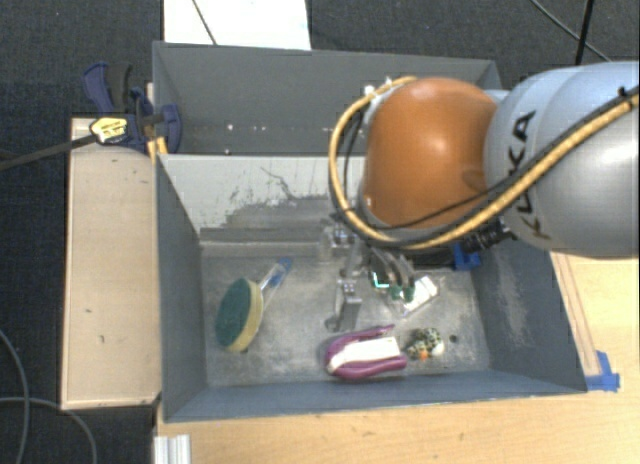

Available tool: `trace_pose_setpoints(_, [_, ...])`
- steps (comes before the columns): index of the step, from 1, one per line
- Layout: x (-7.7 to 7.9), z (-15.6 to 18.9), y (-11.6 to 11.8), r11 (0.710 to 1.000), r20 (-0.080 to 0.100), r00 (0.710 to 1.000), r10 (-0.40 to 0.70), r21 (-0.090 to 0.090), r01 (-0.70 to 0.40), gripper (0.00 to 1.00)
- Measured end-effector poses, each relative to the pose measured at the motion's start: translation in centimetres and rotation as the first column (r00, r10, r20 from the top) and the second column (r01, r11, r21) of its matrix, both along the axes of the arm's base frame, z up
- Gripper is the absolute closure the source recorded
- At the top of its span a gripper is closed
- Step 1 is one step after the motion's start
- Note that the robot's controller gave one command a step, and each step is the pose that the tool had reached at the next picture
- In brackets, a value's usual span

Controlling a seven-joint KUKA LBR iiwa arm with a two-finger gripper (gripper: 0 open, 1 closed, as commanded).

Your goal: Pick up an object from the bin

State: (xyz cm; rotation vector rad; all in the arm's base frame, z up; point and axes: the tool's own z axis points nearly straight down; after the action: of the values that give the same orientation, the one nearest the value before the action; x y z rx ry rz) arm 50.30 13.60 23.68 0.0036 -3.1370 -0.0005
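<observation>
- The nearest thing to the pincer is a purple-and-white thing [364, 353]. It is oblong and rounded, with a purple rim round a white middle, and lies on its side near the middle of the front edge of the bin [185, 292].
- The pincer [347, 314] hangs under the arm's orange cover [430, 152], low over the middle of the bin floor. Whether it is released or clenched cannot be told, and nothing can be seen gripped in it.
- The purple-and-white thing lies just in front of the pincer's tip, a little toward the right wall. Whether the two touch cannot be told.
- A white and green thing [414, 293] lies just to the right of the pincer, partly under the wrist.
- A small speckled thing [425, 344] sits just beside the purple-and-white thing, on its right.
- A brush [240, 314] with a round green head and a pale handle lies well apart, toward the left wall.
</observation>
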Motion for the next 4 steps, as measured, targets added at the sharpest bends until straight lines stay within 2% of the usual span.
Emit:
trace_pose_setpoints(1, [5.3,-16.9,6.6,0.938,0.004,0.938,0.346,0.001,-0.346,0.0])
trace_pose_setpoints(2, [3.5,-13.5,7.8,0.752,0.011,0.752,0.659,-0.001,-0.659,0.0])
trace_pose_setpoints(3, [3.1,-12.5,10.4,0.504,0.01,0.504,0.863,-0.002,-0.863,0.0])
trace_pose_setpoints(4, [4.1,-16.8,10.2,0.277,0.005,0.277,0.961,0.001,-0.961,0.0])
